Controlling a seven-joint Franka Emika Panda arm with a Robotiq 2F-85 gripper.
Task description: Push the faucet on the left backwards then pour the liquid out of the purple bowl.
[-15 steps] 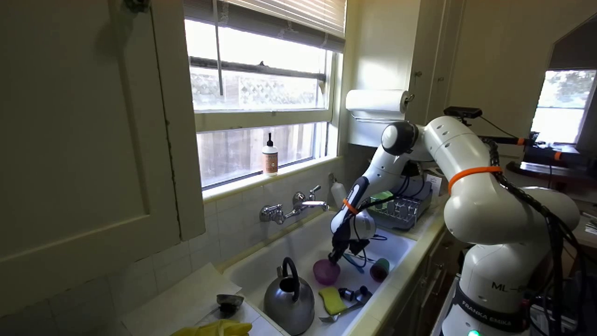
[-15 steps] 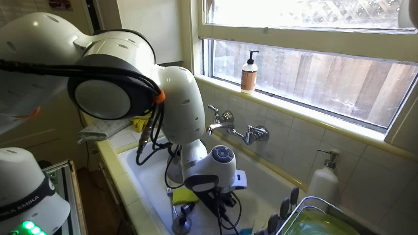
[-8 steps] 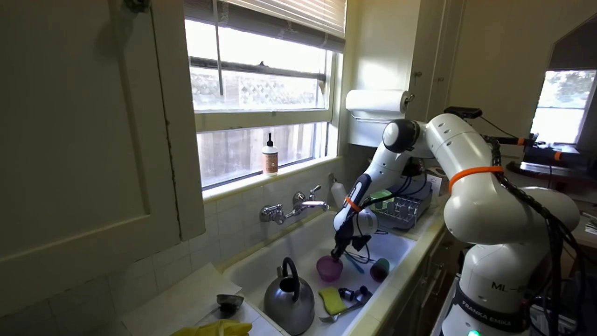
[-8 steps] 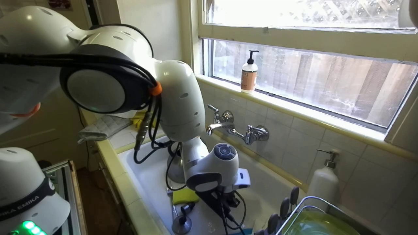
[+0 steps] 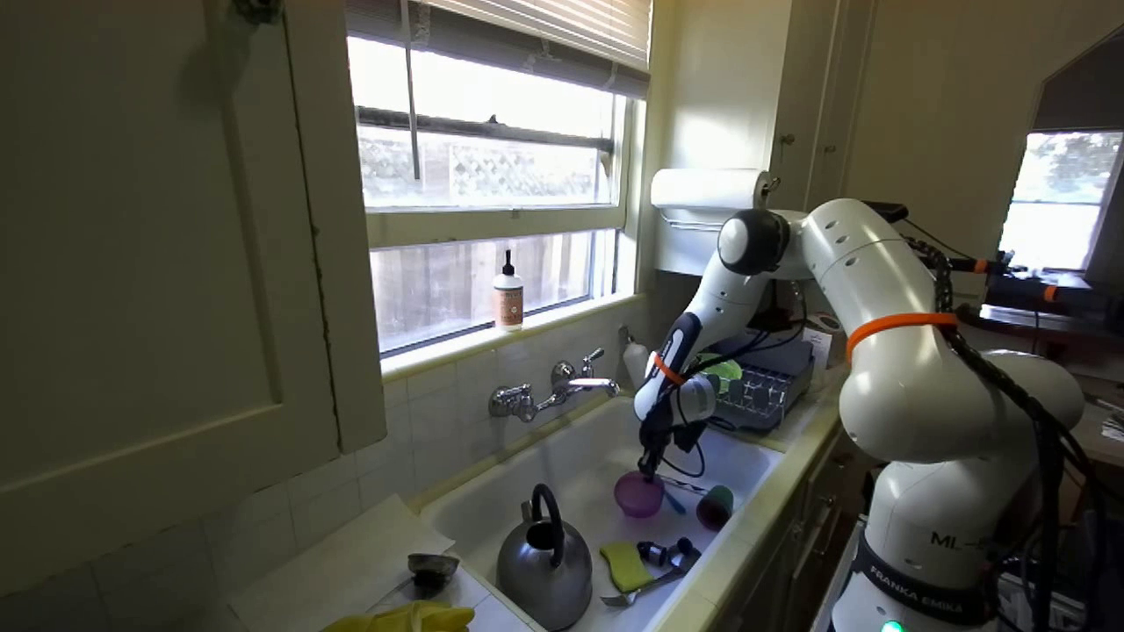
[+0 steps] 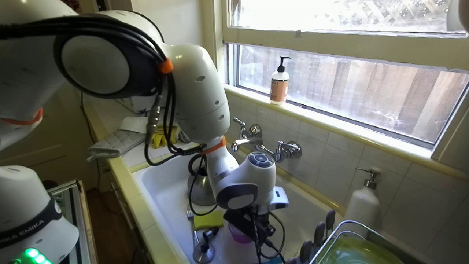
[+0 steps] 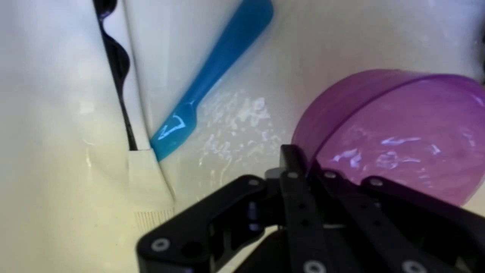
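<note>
My gripper (image 7: 308,167) is shut on the rim of the purple bowl (image 7: 409,140), one finger outside the wall and one inside. Glints show inside the bowl; I cannot tell how much liquid it holds. In an exterior view the bowl (image 5: 637,497) hangs below the gripper (image 5: 648,471) in the sink (image 5: 527,474); I cannot tell whether it touches the floor. In an exterior view the bowl (image 6: 239,235) is partly hidden by the gripper. The chrome faucet (image 5: 562,393) is on the tiled wall, apart from the gripper; its spout (image 6: 245,142) points over the sink.
In the sink are a steel kettle (image 5: 544,575), a yellow-green sponge (image 5: 626,564), a dark cup (image 5: 715,507), a drain part (image 6: 204,251) and a fork (image 6: 189,212). A blue utensil (image 7: 227,57) and a white brush (image 7: 147,178) lie beside the bowl. A dish rack (image 5: 764,386) stands behind.
The gripper and the bowl in it have moved away from the kettle toward the dish rack, and the upper arm has shifted. The faucet has not moved.
</note>
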